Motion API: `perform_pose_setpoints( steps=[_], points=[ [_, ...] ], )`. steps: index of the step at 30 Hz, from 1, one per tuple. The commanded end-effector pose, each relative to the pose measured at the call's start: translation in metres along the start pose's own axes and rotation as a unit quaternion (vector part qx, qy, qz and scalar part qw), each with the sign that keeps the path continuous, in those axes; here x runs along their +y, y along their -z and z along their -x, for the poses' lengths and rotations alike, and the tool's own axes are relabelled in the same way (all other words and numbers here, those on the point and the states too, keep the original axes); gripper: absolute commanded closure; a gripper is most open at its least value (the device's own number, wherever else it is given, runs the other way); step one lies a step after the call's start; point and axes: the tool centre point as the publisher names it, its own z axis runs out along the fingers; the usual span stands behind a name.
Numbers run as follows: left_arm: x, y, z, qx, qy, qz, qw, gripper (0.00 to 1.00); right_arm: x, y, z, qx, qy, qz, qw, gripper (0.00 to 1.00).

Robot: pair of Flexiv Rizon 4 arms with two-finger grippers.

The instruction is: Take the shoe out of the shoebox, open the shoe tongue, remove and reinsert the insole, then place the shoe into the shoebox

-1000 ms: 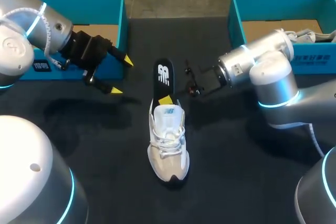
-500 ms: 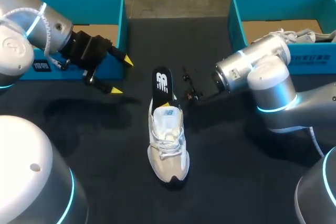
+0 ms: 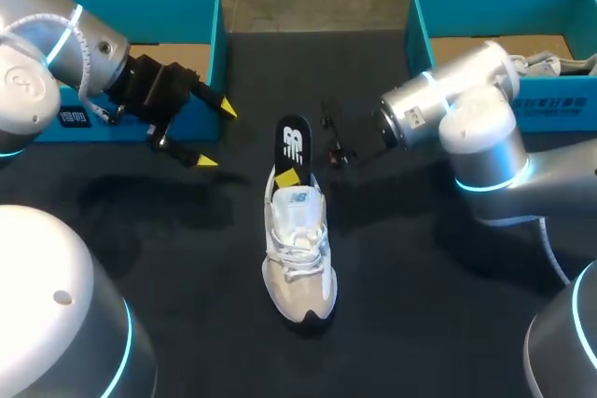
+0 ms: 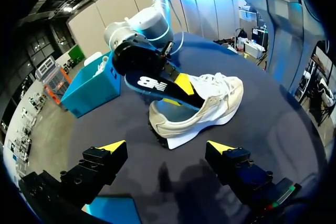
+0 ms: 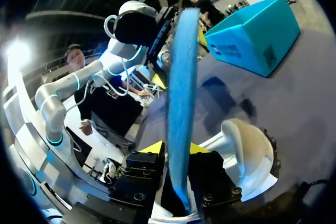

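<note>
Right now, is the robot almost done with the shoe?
About halfway, I think. Done: the shoe is out on the table. In hand: the right gripper is shut on the insole, which sticks partway out of the shoe. Left: getting the insole flat inside, then putting the shoe into the shoebox. The left gripper is open, empty.
</note>
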Motion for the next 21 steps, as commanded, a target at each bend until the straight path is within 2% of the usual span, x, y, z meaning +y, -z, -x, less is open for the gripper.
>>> perform_pose_setpoints(
  steps=[1,2,4,11,21],
  points=[
    [0.0,0.0,0.0,0.001,0.0,0.001,1.0,0.0,0.007,0.002,0.005,0.007,0.0,-0.011,1.0,0.78],
    [0.0,0.0,0.0,0.001,0.0,0.001,1.0,0.0,0.007,0.002,0.008,0.01,0.0,-0.012,1.0,0.81],
    [0.0,0.0,0.0,0.001,0.0,0.001,1.0,0.0,0.008,0.002,0.012,0.017,-0.003,-0.018,1.0,1.0],
    [0.0,0.0,0.0,0.001,0.0,0.001,1.0,0.0,0.005,-0.005,0.022,0.043,-0.022,-0.04,0.998,1.0],
    [0.0,0.0,0.0,0.001,0.0,0.001,1.0,0.0,-0.013,-0.017,0.013,0.058,-0.053,-0.054,0.995,1.0]
  ],
)
